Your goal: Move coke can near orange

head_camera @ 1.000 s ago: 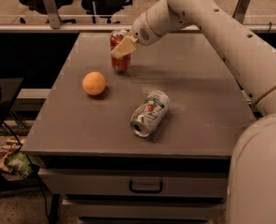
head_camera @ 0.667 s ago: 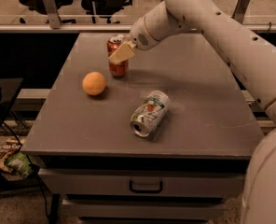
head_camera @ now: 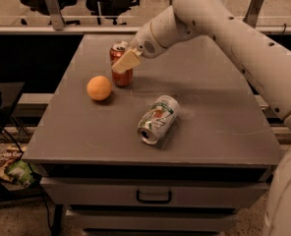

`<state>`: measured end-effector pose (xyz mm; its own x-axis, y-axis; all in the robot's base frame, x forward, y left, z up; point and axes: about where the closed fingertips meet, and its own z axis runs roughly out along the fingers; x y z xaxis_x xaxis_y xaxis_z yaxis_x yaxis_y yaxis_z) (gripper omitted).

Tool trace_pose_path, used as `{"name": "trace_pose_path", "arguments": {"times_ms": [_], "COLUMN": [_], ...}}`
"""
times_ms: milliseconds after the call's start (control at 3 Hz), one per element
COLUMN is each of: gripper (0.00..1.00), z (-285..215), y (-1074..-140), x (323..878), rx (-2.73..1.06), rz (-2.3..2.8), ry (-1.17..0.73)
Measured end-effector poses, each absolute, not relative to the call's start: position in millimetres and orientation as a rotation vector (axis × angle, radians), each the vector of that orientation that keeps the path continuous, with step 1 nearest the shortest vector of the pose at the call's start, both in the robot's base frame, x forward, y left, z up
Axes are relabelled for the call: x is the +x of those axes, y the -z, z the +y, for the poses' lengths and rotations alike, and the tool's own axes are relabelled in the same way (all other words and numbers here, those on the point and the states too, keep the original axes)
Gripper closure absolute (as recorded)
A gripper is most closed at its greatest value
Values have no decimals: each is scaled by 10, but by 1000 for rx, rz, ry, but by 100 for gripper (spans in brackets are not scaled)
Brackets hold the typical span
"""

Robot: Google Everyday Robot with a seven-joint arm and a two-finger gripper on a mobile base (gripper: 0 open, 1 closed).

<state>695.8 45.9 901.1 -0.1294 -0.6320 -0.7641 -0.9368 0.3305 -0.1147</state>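
Note:
The red coke can stands upright on the grey table, just right of and slightly behind the orange. A small gap shows between can and orange. My gripper reaches in from the upper right and sits at the can's upper half; its cream fingers cover part of the can's front.
A white-and-green soda can lies on its side near the table's middle front, open end toward the front left. A drawer with a handle is under the table top. Chairs stand behind the table; clutter lies on the floor at left.
The gripper and the coke can have moved left and toward the front, closing the distance to the orange. The orange and the lying can have not moved.

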Motion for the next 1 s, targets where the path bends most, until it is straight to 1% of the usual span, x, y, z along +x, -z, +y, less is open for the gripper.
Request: {"name": "trace_pose_path", "arguments": {"times_ms": [333, 667, 1000], "gripper": [8, 0, 0], "z": [449, 464, 465], "y": [-8984, -8970, -8969], "x": [6911, 6907, 6907], "rx": [-1391, -1394, -1394], "rz": [1840, 1839, 1839], "ry": [-533, -536, -536]}}
